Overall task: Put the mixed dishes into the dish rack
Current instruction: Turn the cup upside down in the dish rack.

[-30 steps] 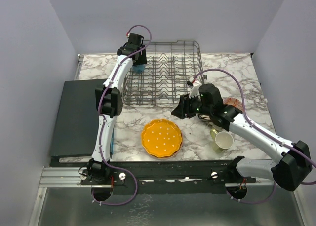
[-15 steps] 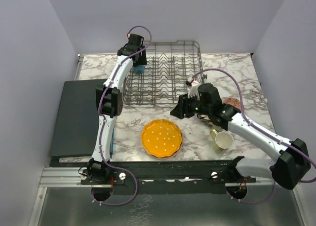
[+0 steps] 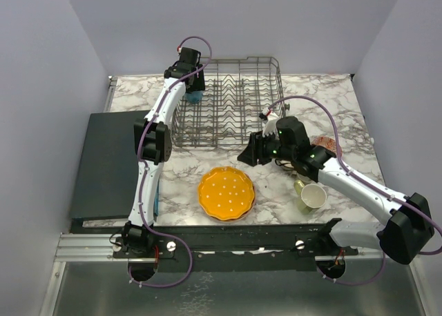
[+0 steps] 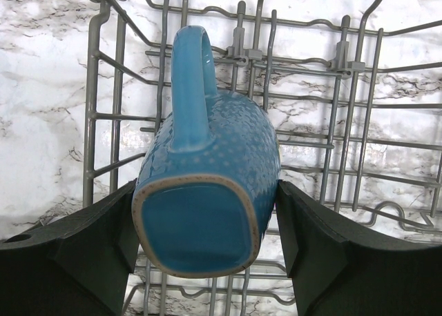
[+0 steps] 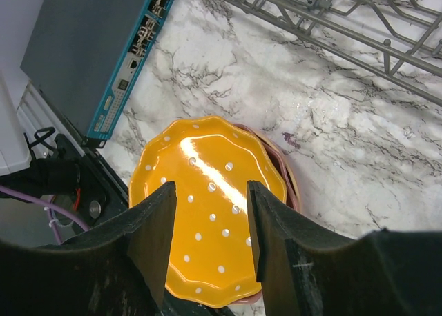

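A blue mug [image 4: 207,185] sits between the fingers of my left gripper [image 4: 206,212], base toward the camera and handle up in the picture; the gripper is shut on it. It hangs over the far left corner of the grey wire dish rack [image 3: 235,102], where the left gripper [image 3: 194,90] and the mug [image 3: 196,96] show from above. My right gripper [image 5: 210,199] is open and empty above the orange scalloped white-dotted plate [image 5: 207,261], which tops a pink plate [image 5: 289,186]. From above, the right gripper [image 3: 250,154] is just right of and beyond that plate [image 3: 226,193].
An olive mug [image 3: 300,185] with a pale inside stands upright at the right. A brown bowl [image 3: 327,143] peeks out behind the right arm. A dark flat box [image 3: 103,164] covers the left of the marble table [image 3: 311,95].
The right gripper has crept slightly left toward the orange plate. The left arm and the blue mug have not moved.
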{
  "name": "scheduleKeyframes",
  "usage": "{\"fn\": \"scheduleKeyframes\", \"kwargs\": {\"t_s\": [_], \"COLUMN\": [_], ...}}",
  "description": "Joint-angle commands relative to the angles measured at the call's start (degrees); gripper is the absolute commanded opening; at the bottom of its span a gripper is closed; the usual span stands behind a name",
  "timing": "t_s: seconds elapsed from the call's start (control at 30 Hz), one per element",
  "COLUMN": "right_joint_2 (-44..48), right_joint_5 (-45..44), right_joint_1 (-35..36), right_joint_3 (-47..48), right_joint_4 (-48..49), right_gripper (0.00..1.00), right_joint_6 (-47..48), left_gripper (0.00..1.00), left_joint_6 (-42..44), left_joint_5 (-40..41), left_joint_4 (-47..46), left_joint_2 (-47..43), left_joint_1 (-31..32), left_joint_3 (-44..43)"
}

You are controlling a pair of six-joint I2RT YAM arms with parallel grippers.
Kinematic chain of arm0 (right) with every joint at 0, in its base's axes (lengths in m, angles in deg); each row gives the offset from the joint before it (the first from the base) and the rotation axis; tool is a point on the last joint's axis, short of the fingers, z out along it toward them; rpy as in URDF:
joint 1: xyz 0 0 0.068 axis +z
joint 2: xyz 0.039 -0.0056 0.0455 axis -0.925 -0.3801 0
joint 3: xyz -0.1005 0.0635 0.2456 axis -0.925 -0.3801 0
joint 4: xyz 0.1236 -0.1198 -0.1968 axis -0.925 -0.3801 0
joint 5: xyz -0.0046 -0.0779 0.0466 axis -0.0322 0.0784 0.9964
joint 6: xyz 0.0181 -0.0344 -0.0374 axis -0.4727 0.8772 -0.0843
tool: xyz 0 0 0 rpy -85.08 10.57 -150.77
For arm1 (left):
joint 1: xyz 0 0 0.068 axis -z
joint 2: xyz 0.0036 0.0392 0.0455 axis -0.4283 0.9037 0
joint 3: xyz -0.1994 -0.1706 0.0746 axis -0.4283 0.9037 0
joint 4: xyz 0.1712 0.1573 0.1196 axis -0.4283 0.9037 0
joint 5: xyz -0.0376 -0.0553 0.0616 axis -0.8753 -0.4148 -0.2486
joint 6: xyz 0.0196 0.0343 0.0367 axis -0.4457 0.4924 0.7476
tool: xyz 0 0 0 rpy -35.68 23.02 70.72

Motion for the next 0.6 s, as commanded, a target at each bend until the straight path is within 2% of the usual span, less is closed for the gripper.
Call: {"fn": "scheduleKeyframes", "kwargs": {"t_s": [0.0, 0.33, 0.47, 0.57], "right_joint_2": [-0.62, -0.83, -0.89, -0.94], "right_joint_5": [1.26, 1.36, 1.51, 1.36], "right_joint_1": [0.39, 0.39, 0.36, 0.39], "right_joint_3": [1.36, 1.3, 1.27, 1.24], "right_joint_4": [1.84, 2.07, 2.06, 1.97], "right_gripper": [0.51, 0.54, 0.54, 0.55], "right_joint_6": [0.43, 0.36, 0.22, 0.32], "left_gripper": [0.48, 0.62, 0.72, 0.74], "left_joint_6": [0.58, 0.49, 0.4, 0.57], "left_joint_5": [0.95, 0.95, 1.04, 0.95], "left_joint_4": [-2.35, -2.35, -2.52, -2.69], "left_joint_2": [0.89, 0.8, 1.01, 1.0], "left_joint_1": [-0.3, -0.24, -0.27, -0.26], "left_joint_3": [-2.26, -2.25, -2.37, -2.43]}}
